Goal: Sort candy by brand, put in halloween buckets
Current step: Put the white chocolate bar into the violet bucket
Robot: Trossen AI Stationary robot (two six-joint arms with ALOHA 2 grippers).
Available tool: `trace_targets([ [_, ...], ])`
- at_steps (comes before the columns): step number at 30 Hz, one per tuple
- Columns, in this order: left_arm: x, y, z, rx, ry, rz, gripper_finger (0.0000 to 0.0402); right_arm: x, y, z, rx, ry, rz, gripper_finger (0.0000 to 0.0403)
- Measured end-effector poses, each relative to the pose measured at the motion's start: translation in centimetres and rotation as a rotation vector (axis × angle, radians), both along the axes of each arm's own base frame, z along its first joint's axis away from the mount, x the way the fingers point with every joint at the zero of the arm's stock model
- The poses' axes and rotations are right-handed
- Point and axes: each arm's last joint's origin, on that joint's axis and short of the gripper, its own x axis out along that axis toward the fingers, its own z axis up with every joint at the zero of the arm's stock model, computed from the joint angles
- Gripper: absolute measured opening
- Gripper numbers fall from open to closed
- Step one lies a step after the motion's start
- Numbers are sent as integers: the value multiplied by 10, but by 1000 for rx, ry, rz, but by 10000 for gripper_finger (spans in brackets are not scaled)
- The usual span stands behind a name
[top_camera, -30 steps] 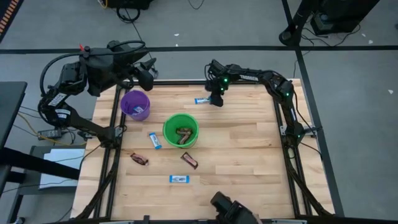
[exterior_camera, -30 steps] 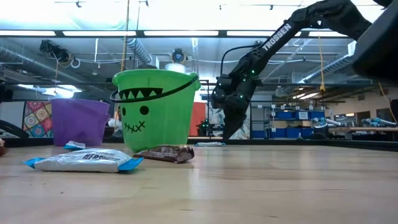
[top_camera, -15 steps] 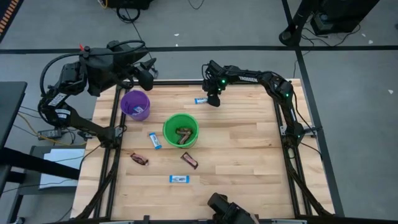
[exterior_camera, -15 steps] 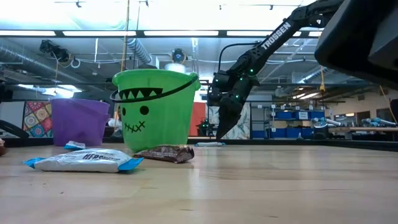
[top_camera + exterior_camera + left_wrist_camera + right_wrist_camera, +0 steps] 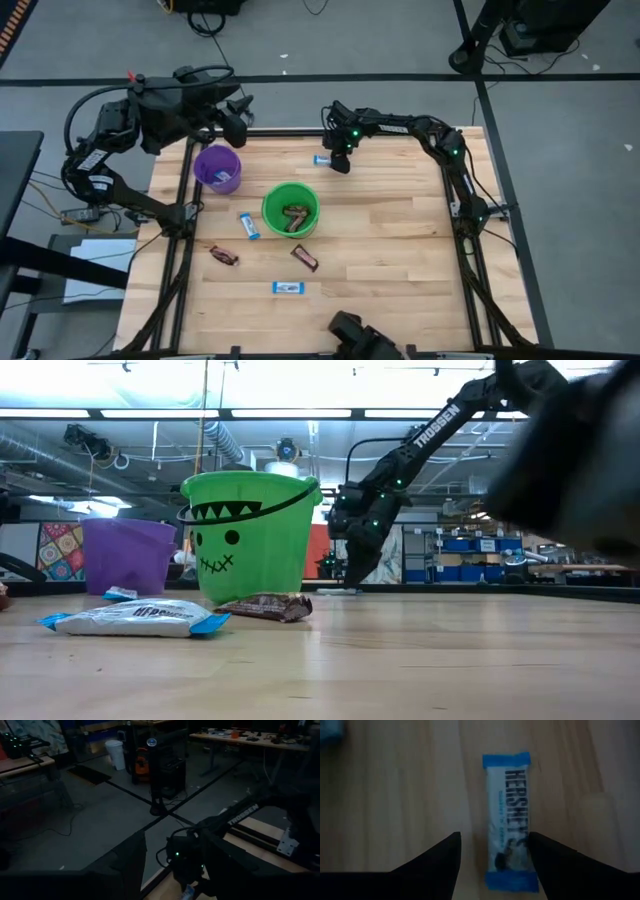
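The right claw [image 5: 338, 163] hangs low over the far edge of the desk [image 5: 400, 250] with its fingers [image 5: 435, 857] spread wide and nothing between them gripped; in the right wrist view a blue-and-white candy bar [image 5: 510, 820] lies flat on the wood just beyond the fingertips, its long axis running straight away from the claw, one blue end near the fingers and the other far from them; from above, this bar [image 5: 322, 160] runs along the far edge, just left of the claw; whether a fingertip touches it cannot be told. Nearer the middle stands the green bucket [image 5: 290, 209] with dark-wrapped pieces inside, and the purple bucket [image 5: 217, 168] to its left; another blue bar [image 5: 249, 226] lies between them, a third [image 5: 287, 288] near the front edge, and two brown bars [image 5: 224, 256] [image 5: 304, 258] lie loose on the wood. The left claw [image 5: 236, 112] waits folded beyond the far left corner, jaws partly apart, holding nothing.
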Motion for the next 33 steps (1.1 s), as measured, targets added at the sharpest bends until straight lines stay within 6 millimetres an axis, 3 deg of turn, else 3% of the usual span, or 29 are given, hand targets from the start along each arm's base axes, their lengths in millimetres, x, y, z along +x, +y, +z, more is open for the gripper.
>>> trace_targets([
  [7,0,0,0,-4,-1,-6,193,2,-1,3,-20,6,-7,227],
  [21,0,0,0,-5,1,-6,193,1,1,2,-5,17,-2,119],
  [29,0,0,0,-6,-1,-5,193,0,2,2,15,22,4,16],
  [33,0,0,0,-6,-1,-5,193,0,3,2,29,22,-6,12],
])
